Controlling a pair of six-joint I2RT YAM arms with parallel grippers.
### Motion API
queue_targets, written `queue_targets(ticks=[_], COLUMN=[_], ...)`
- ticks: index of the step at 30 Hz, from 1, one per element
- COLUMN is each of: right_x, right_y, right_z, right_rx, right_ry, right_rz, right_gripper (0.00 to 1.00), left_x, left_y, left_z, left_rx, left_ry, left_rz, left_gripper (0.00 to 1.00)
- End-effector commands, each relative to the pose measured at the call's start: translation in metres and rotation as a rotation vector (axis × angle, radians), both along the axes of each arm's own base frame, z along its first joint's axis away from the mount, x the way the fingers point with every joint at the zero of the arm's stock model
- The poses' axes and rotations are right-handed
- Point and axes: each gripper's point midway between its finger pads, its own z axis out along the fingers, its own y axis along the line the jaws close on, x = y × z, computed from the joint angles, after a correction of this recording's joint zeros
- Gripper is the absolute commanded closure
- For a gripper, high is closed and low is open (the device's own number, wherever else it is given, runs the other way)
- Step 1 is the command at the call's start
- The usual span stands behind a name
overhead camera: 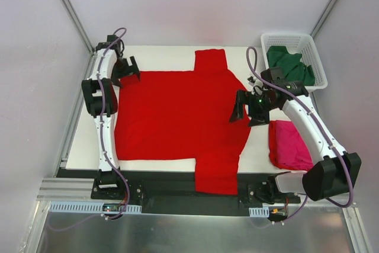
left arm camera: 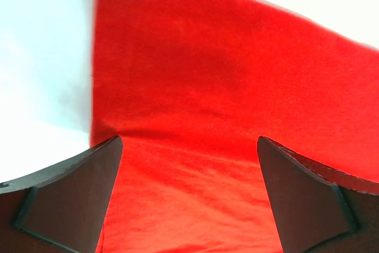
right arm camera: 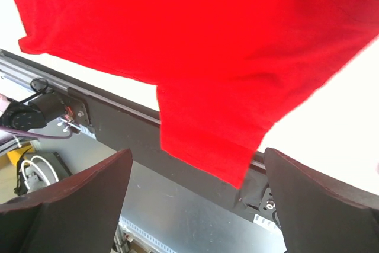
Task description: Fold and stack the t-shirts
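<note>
The bright red t-shirt [overhead camera: 177,117] lies spread flat across the white table [overhead camera: 160,54], one sleeve pointing to the far edge, the other hanging over the near edge. The magenta-pink shirt [overhead camera: 288,145] lies folded at the right. The dark green shirt [overhead camera: 290,64] sits crumpled in the white basket [overhead camera: 317,63]. My left gripper [overhead camera: 127,69] is open and empty above the red shirt's far left corner [left arm camera: 195,122]. My right gripper [overhead camera: 249,111] is open and empty above the shirt's right side; the right wrist view shows the near sleeve [right arm camera: 213,134].
The basket stands at the far right corner. A black rail [overhead camera: 177,185] with the arm bases runs along the near edge, with a metal surface [right arm camera: 177,205] below it. Grey walls enclose the table on three sides.
</note>
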Motion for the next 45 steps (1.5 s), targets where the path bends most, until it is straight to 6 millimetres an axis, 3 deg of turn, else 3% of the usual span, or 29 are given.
queue_targets(ticks=[1,2,5,12,15,17,18,22,23,24,27,31,33,34,37,42,45], right_x=[0.004,0.005,0.011,0.016,0.027,0.046,0.057,0.106,0.122,0.130,0.150,0.162,0.169,0.169,0.178,0.192,0.206], right_y=[-0.006,-0.005,0.002,0.000,-0.011,-0.016,-0.017,-0.019,-0.013,-0.009,0.014,0.034,0.038,0.041,0.045,0.044,0.042], right_z=[-0.004,-0.005,-0.007,-0.022,-0.039,-0.049,-0.052,-0.066,-0.059,-0.079,-0.095,-0.114,-0.115,-0.128,-0.139,-0.141,-0.140], right_rx=[-0.048,-0.043,-0.021,-0.060,-0.140,-0.202,-0.224,-0.326,-0.318,-0.327,-0.260,-0.189,-0.177,-0.170,-0.165,-0.158,-0.146], right_ry=[-0.030,-0.026,-0.015,0.003,-0.007,-0.039,-0.067,-0.141,-0.174,-0.117,-0.043,0.029,0.040,0.078,0.111,0.128,0.128], right_rz=[0.000,0.002,0.015,0.033,0.027,0.018,0.025,0.029,0.026,0.043,0.070,0.082,0.090,0.097,0.104,0.085,0.059], right_gripper=[0.04,0.04,0.04,0.04,0.04,0.04,0.04,0.04,0.04,0.04,0.04,0.04,0.04,0.04,0.04,0.04,0.04], left_x=[-0.004,-0.007,-0.019,-0.059,-0.076,-0.082,-0.094,-0.106,-0.106,-0.106,-0.104,-0.104,-0.099,-0.098,-0.090,-0.073,-0.066], left_y=[-0.014,-0.019,-0.045,-0.109,-0.134,-0.144,-0.146,-0.140,-0.140,-0.140,-0.148,-0.154,-0.155,-0.154,-0.154,-0.151,-0.149], left_z=[0.063,0.080,0.082,0.058,0.060,0.068,0.057,0.047,0.045,0.045,0.044,0.036,0.035,0.026,0.020,0.019,0.007], left_rx=[-0.105,-0.107,-0.170,-0.234,-0.264,-0.283,-0.297,-0.275,-0.272,-0.282,-0.355,-0.391,-0.420,-0.433,-0.494,-0.525,-0.542], left_ry=[-0.105,-0.138,-0.119,-0.009,0.007,-0.021,0.011,-0.001,-0.001,-0.001,0.021,0.062,0.068,0.093,0.126,0.122,0.146], left_rz=[0.018,0.012,-0.010,-0.111,-0.149,-0.172,-0.176,-0.216,-0.224,-0.230,-0.219,-0.187,-0.175,-0.154,-0.105,-0.071,-0.040], left_gripper=[0.01,0.01,0.01,0.01,0.01,0.01,0.01,0.01,0.01,0.01,0.01,0.01,0.01,0.01,0.01,0.01,0.01])
